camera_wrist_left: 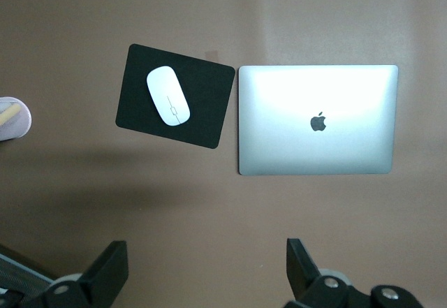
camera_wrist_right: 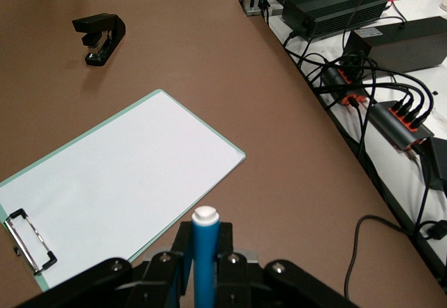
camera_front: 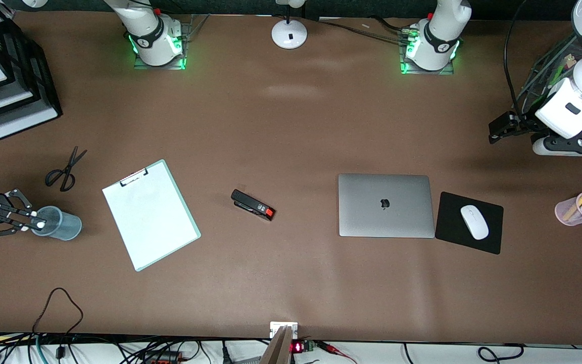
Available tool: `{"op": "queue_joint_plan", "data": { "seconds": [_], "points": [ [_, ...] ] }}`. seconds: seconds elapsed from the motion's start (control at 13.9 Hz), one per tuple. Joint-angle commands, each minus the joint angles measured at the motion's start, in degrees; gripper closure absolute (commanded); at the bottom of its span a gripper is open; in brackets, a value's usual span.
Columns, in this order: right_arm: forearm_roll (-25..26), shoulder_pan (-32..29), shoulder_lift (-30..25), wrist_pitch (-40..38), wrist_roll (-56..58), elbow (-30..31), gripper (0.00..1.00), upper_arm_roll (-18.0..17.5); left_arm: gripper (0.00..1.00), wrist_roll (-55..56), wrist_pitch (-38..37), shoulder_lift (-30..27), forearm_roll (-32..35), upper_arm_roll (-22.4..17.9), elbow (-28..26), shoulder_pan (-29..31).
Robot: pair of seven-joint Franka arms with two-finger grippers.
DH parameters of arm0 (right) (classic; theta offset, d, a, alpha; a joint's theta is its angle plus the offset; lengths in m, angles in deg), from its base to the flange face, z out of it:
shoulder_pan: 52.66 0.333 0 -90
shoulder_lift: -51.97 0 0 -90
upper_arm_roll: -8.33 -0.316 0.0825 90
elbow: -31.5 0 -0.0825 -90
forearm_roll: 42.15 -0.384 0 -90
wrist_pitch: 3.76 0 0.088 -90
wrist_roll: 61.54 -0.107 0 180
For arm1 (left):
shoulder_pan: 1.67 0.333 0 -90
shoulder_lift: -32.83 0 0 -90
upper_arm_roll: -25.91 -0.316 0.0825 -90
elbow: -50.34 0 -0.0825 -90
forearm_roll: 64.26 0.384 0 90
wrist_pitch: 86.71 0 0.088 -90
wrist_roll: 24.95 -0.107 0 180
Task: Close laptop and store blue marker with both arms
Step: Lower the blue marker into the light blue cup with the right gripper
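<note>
The laptop [camera_front: 386,205] [camera_wrist_left: 318,119] lies shut on the table, silver lid up with its dark logo showing. My right gripper [camera_front: 33,222] [camera_wrist_right: 205,242] hangs at the right arm's end of the table, shut on the blue marker [camera_wrist_right: 205,262]. The marker's white cap [camera_front: 41,224] sits over the rim of a clear bluish cup [camera_front: 63,225]. My left gripper [camera_front: 495,132] [camera_wrist_left: 206,252] is raised over the left arm's end of the table, open, with nothing between its fingers.
A white clipboard [camera_front: 150,214] [camera_wrist_right: 119,182] and a black stapler [camera_front: 253,205] [camera_wrist_right: 100,35] lie between cup and laptop, and scissors near the cup. A mouse [camera_front: 474,221] rests on a black pad [camera_front: 447,232] beside the laptop. A pink pen cup [camera_front: 581,207] and black trays [camera_front: 23,86] stand at the ends.
</note>
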Motion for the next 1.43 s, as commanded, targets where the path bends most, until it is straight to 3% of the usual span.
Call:
{"op": "queue_joint_plan", "data": {
  "seconds": [0.0, 0.36, 1.36],
  "points": [
    [-1.7, -2.1, 2.3, -1.8, 1.4, -1.9, 0.95, -0.9, 0.00, 0.1, -0.4, -1.0, -0.5, -0.5, -0.4, -0.4],
    [-6.2, -3.4, 4.7, -2.0, 5.7, -1.9, 0.95, -0.8, 0.00, -1.2, -2.6, -0.8, -0.2, 0.0, 1.2, -0.4],
    [-7.3, -5.6, 10.0, -1.8, 6.4, -2.1, 0.95, -0.8, 0.00, -2.9, -3.0, -0.7, -0.3, -0.1, 1.2, -0.4]
  ]
}}
